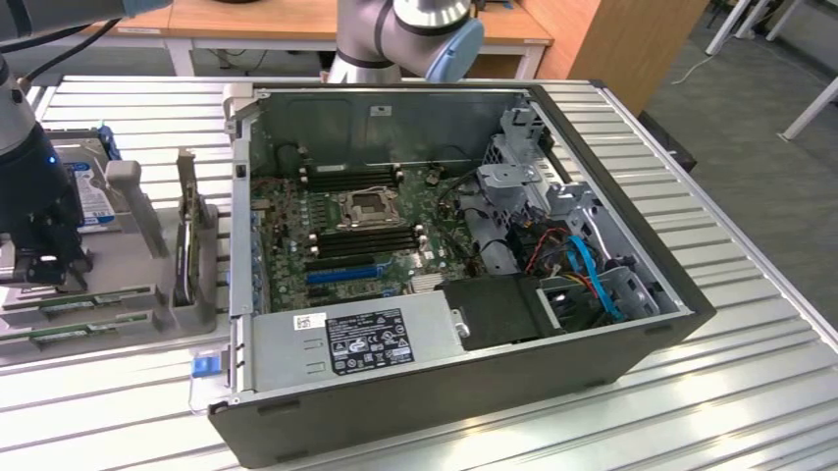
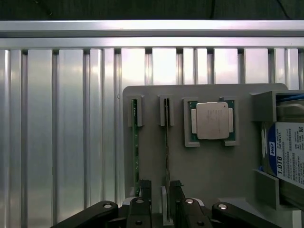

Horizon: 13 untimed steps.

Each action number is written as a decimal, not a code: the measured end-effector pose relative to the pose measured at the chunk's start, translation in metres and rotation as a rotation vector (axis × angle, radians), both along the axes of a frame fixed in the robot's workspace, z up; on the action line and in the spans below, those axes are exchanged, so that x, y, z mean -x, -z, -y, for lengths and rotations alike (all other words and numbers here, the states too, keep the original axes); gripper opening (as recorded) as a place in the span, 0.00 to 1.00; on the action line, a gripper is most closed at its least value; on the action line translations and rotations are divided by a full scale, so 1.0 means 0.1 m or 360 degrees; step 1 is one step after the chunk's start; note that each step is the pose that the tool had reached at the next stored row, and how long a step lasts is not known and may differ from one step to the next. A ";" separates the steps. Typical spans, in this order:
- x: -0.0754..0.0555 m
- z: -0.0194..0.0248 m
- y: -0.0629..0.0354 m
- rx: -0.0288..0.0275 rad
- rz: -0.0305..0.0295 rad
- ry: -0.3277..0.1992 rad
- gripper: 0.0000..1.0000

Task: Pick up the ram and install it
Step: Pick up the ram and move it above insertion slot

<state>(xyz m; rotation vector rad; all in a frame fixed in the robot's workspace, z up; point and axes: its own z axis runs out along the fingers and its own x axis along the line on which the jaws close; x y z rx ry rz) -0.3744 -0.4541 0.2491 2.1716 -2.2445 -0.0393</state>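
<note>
Gripper (image 1: 39,267), exterior view: down low over the grey holder (image 1: 137,343), well off to the side of the open PC case (image 1: 458,402). Ram (image 1: 85,297) sits on edge in its holder slot, right under the fingertips, running out from the tool toward the case. Second stick (image 1: 78,332) is parallel and just beside it, on the side away from the hard drive (image 1: 89,191). Hard drive lies flat in the holder, next to the tool's body. Motherboard (image 1: 353,231) is exposed inside the case, well apart from the tool. Everything sits on the slatted aluminium table (image 1: 747,324).

Wrist view: gripper (image 2: 160,190) jaws part open, nothing clamped. The ram (image 2: 166,152) stands between the two fingers (image 2: 145,190), closer to one than the other; can't tell if it touches. Second stick (image 2: 135,152) is just outside the jaws, beside one finger. Processor (image 2: 211,121) lies flat in its pocket, ahead of the fingertips and off to the side past the ram. Hard drive (image 2: 285,156) is further out on that same side. Holder (image 2: 209,171) rests on the table (image 2: 57,118).
</note>
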 end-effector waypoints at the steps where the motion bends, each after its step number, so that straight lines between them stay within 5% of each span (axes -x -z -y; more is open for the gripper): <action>1: 0.00 0.010 0.000 -0.00001 0.00001 0.0000 0.29; 13: 0.00 0.151 0.000 -0.00001 0.00001 0.0000 0.29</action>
